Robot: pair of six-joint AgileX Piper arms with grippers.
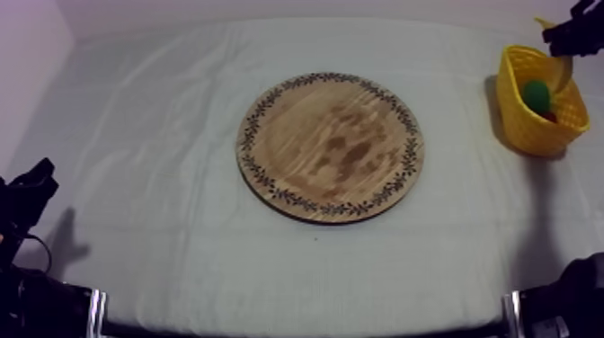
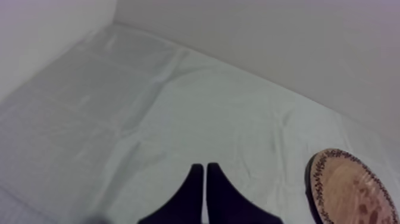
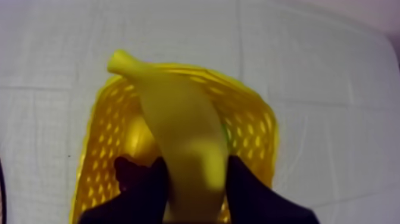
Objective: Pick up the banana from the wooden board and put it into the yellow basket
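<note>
Banana point(image 3: 178, 119): pinched between the black fingers of the right gripper point(image 3: 196, 165), stem end pointing away from them, hanging over the opening of the yellow basket point(image 3: 257, 128).
Right gripper: clamped round the banana, above the basket at the table's far right.
Yellow basket: stands on the grey-white cloth point(image 1: 162, 117), well apart from the board, and holds a green toy fruit point(image 1: 537, 93) and a small red fruit point(image 1: 550, 116).
Round wooden board point(image 1: 330, 146): lies mid-table, patterned rim.
Left gripper point(image 2: 205, 171): fingers pressed together in a narrow wedge, low over the cloth at the table's left, board rim near.

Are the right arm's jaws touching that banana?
Touching. The right wrist view shows the jaws pressed against both sides of the banana over the yellow basket.
</note>
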